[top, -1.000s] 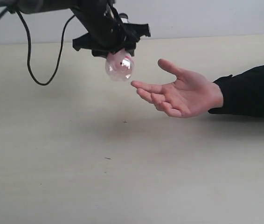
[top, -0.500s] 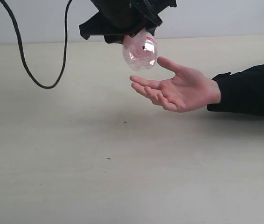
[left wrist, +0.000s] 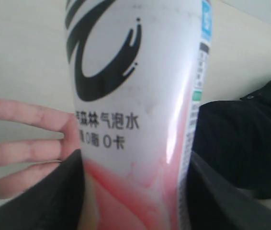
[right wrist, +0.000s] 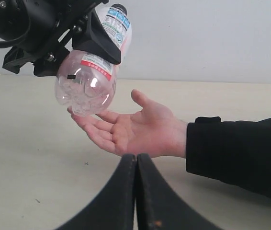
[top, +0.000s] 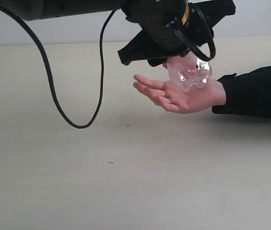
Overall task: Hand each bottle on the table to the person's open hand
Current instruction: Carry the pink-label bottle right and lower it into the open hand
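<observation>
left end effector (top: 176, 45): mine, grasping the bottle's labelled body, one finger on each side
bottle (top: 190, 73): clear, pink-and-white label, black cap; held tilted in the air, clear base low over the palm; I can't tell if it touches
hand (top: 176, 97): person's, open, palm up, over the bench toward its far edge; black sleeve (top: 255, 91) runs off the right edge
right end effector (right wrist: 136, 163): mine, clenched, fingers pressed together, nothing between, well above the bench (top: 126, 182)
cable (top: 54, 91): black loop hanging from my left arm
</observation>
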Motion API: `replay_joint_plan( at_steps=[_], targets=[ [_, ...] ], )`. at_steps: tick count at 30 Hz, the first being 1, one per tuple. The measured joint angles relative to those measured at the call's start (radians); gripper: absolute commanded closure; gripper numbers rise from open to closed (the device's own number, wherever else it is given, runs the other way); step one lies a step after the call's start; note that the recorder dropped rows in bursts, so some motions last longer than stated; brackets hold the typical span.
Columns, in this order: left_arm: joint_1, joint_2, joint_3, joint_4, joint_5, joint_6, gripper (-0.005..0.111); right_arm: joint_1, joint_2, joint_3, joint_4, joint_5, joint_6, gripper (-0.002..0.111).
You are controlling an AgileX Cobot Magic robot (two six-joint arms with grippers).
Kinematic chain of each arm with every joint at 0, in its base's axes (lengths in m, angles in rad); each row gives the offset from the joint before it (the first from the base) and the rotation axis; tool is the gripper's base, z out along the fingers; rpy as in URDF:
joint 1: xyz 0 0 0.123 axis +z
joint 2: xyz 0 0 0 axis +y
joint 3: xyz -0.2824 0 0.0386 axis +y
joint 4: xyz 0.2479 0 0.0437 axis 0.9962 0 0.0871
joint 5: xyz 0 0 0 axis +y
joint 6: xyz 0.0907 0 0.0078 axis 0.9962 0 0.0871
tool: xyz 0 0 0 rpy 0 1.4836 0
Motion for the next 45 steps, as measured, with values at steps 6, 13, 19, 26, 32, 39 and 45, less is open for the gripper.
replay_joint_plan(
  at_steps=[6, 13, 19, 26, 32, 39, 45],
  targets=[
    [-0.043, 0.015, 0.000, 0.031, 0.033, -0.021, 0.107, 0.000, 0.000, 0.000, 0.000, 0.000, 0.000, 0.108],
    [-0.060, 0.097, 0.000, -0.003, 0.035, 0.003, 0.107, 0.000, 0.000, 0.000, 0.000, 0.000, 0.000, 0.108],
    [-0.060, 0.140, 0.000, -0.022, 0.037, 0.053, 0.107, 0.000, 0.000, 0.000, 0.000, 0.000, 0.000, 0.108],
    [-0.060, 0.144, 0.000, -0.024, 0.037, 0.065, 0.107, 0.000, 0.000, 0.000, 0.000, 0.000, 0.000, 0.108],
    [-0.053, 0.170, 0.000, -0.024, 0.033, 0.084, 0.107, 0.000, 0.000, 0.000, 0.000, 0.000, 0.000, 0.108],
    [-0.041, 0.181, 0.000, -0.029, 0.027, 0.090, 0.107, 0.000, 0.000, 0.000, 0.000, 0.000, 0.000, 0.108],
    [-0.036, 0.181, 0.000, -0.030, 0.025, 0.090, 0.088, 0.000, 0.000, 0.000, 0.000, 0.002, 0.000, 0.108]
  ],
)
